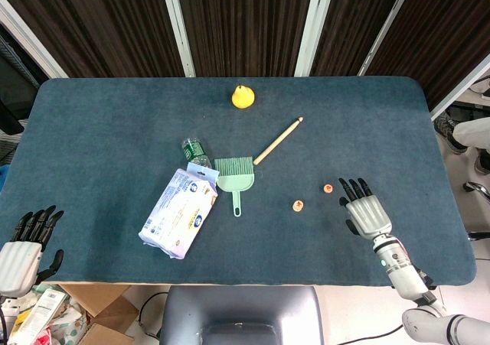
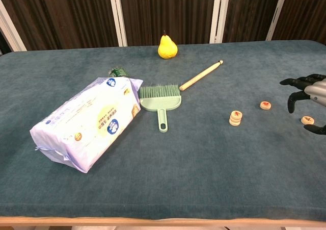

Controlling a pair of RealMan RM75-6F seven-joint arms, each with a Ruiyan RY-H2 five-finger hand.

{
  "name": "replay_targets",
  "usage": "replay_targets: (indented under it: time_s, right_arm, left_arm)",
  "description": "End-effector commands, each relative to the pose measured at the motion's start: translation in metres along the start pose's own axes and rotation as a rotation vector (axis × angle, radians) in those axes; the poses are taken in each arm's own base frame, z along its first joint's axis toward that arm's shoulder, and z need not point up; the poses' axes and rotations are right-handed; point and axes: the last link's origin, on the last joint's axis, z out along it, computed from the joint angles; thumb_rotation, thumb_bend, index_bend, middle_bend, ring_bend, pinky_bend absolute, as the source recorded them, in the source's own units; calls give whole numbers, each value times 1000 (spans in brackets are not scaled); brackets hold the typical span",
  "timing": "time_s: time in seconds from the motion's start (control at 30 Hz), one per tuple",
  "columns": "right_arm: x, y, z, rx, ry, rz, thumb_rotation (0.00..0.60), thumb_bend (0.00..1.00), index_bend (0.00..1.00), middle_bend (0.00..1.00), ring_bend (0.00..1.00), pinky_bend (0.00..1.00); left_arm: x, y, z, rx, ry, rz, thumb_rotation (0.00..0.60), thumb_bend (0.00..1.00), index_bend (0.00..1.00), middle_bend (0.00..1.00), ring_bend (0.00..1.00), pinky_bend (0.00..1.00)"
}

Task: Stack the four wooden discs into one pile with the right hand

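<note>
**Right hand empty over the far-right disc — two discs stacked, two loose**

Right hand (image 1: 368,215) hovers at the right side of the table (image 1: 99,138), fingers (image 2: 294,81) spread, holding nothing. Short stack of discs (image 2: 235,118) sits right of the green brush (image 2: 161,102). One single disc (image 2: 265,105) lies further right, apart from the stack. Another single disc (image 2: 307,120) lies just under the right hand's fingertips in the chest view — contact unclear. Left hand (image 1: 21,249) rests off the table's near-left corner, fingers apart, empty. Wipes pack (image 1: 181,211), bottle (image 1: 196,151), wooden stick (image 1: 277,141), pear (image 1: 243,96) elsewhere on the table.
</note>
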Motion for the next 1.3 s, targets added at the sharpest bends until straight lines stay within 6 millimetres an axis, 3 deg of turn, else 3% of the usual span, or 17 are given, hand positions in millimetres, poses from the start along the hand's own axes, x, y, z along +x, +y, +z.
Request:
replay_targets:
  time_s: [0.03, 0.27, 0.43, 1.3]
  right_arm:
    - [-6, 10, 3, -31, -23, 11, 600, 471, 515, 45, 0, 0]
    - [-16, 33, 10, -112, -67, 28, 600, 471, 535, 46, 0, 0]
    - [-18, 39, 13, -129, -76, 36, 600, 471, 544, 46, 0, 0]
    - [-18, 23, 26, -90, -77, 34, 600, 471, 572, 46, 0, 0]
  left_arm:
    - [0, 0, 0, 1, 0, 1, 600, 498, 0, 0, 0, 0]
    - [-1, 0, 0, 3, -3, 3, 600, 498, 0, 0, 0, 0]
    - [-1, 0, 1, 4, -2, 3, 600, 497, 0, 0, 0, 0]
    - [-1, -1, 1, 6, -3, 2, 600, 498, 0, 0, 0, 0]
